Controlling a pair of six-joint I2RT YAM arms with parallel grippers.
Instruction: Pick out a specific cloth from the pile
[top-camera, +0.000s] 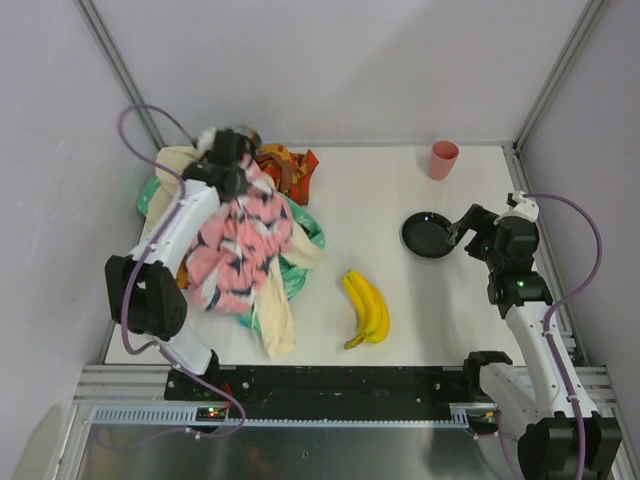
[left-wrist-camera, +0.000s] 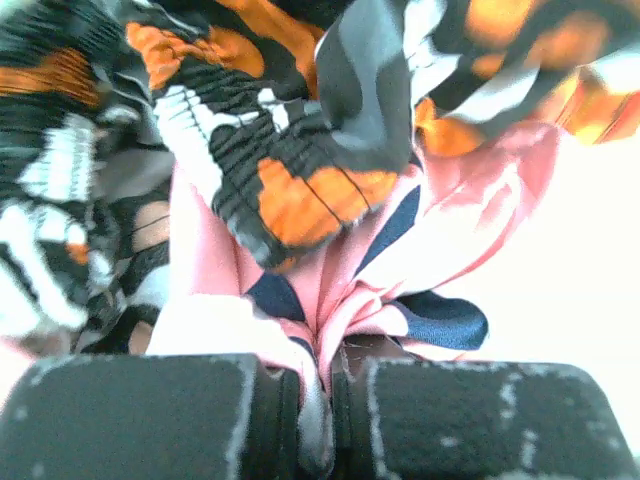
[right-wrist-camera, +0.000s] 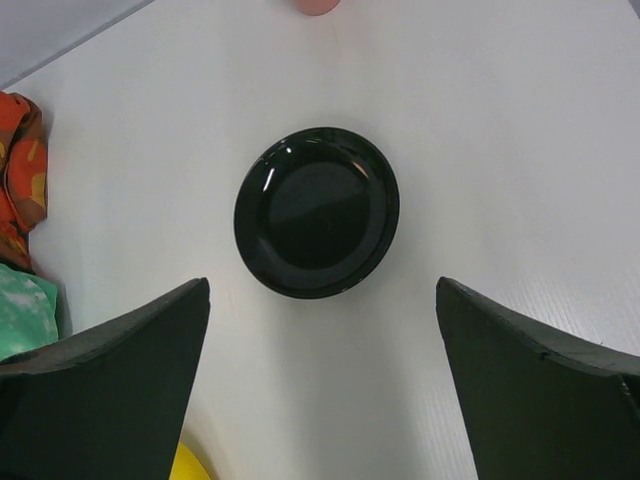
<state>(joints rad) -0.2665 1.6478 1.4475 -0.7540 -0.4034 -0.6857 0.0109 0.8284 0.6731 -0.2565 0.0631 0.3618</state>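
The pile (top-camera: 250, 240) lies at the table's left: a pink cloth with navy shapes (top-camera: 240, 250), an orange-black patterned cloth (top-camera: 287, 166), a cream cloth (top-camera: 277, 315) and a mint-green mottled cloth (top-camera: 304, 233). I see no plain turquoise-blue cloth; it is hidden or out of view. My left gripper (top-camera: 232, 165) is shut on a fold of the pink cloth (left-wrist-camera: 330, 300) and holds it raised over the pile, with the orange-black cloth (left-wrist-camera: 300, 190) just beyond. My right gripper (top-camera: 462, 232) is open and empty above the table, beside a black plate.
The black plate (top-camera: 428, 236) lies right of centre and shows between the open fingers in the right wrist view (right-wrist-camera: 316, 212). A pink cup (top-camera: 444, 159) stands at the back right. A banana bunch (top-camera: 366, 308) lies near the front centre. Frame posts edge the table.
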